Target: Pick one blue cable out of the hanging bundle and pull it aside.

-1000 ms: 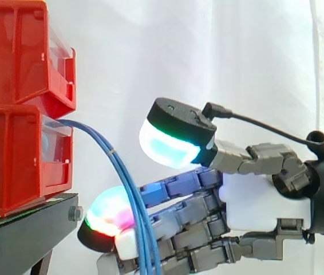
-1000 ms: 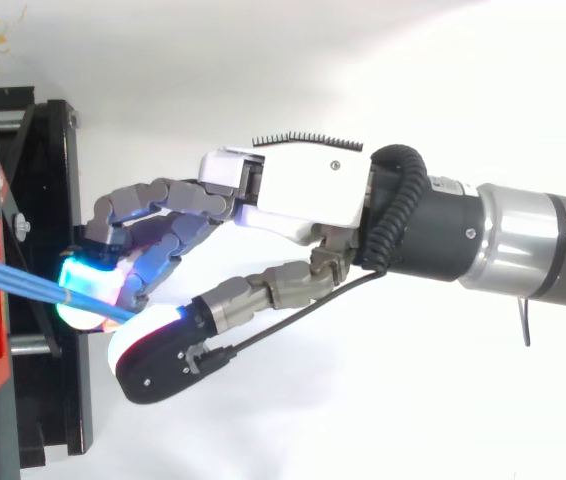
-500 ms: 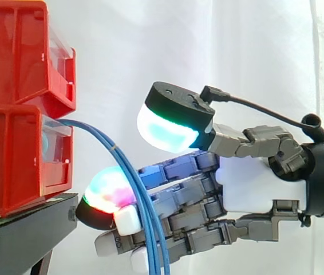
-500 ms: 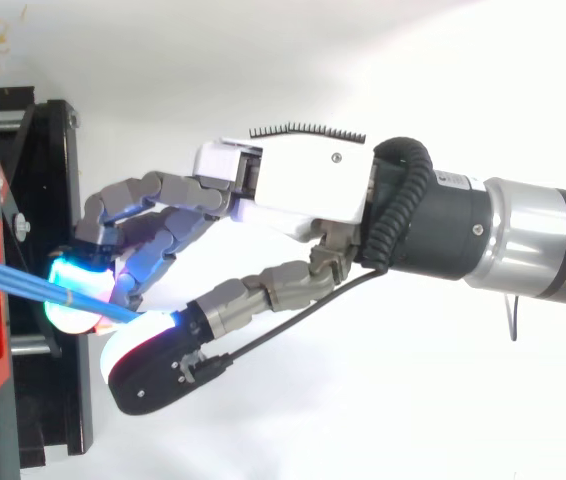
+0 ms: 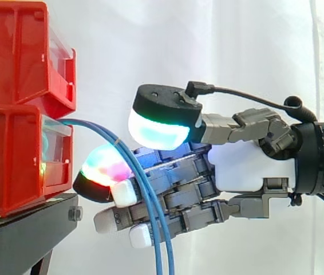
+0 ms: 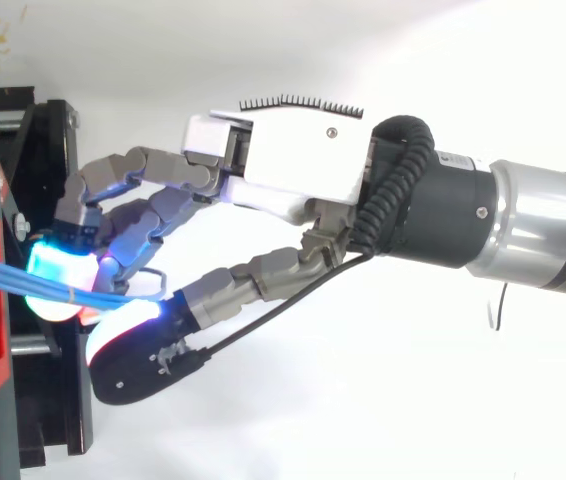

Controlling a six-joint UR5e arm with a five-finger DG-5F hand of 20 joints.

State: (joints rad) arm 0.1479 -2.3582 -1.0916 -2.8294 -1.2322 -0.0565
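Note:
A bundle of thin blue cables (image 5: 150, 212) comes out of the lower red bin (image 5: 13, 166), arcs to the right and hangs down past the bottom edge. My hand (image 5: 248, 169) reaches in from the right at the bundle's height. Its fingers are nearly straight and lie behind the cables in the side view. One pad (image 5: 102, 166) glows red and green just left of the bundle. The thumb pad (image 5: 159, 129) glows cyan above and to the right of it. In the top view the cables (image 6: 23, 285) run into the gap between the thumb (image 6: 128, 350) and the fingers (image 6: 128, 215). No cable is pinched.
Two red bins stand stacked at the left, the upper one (image 5: 13, 51) jutting out over the cables' exit. They rest on a black stand (image 5: 24, 229) whose edge lies just left of my fingertips. A white curtain hangs behind.
My hand has risen and moved left toward the bins. The glowing fingertip has risen on the left side of the cables, and the thumb has come closer above them.

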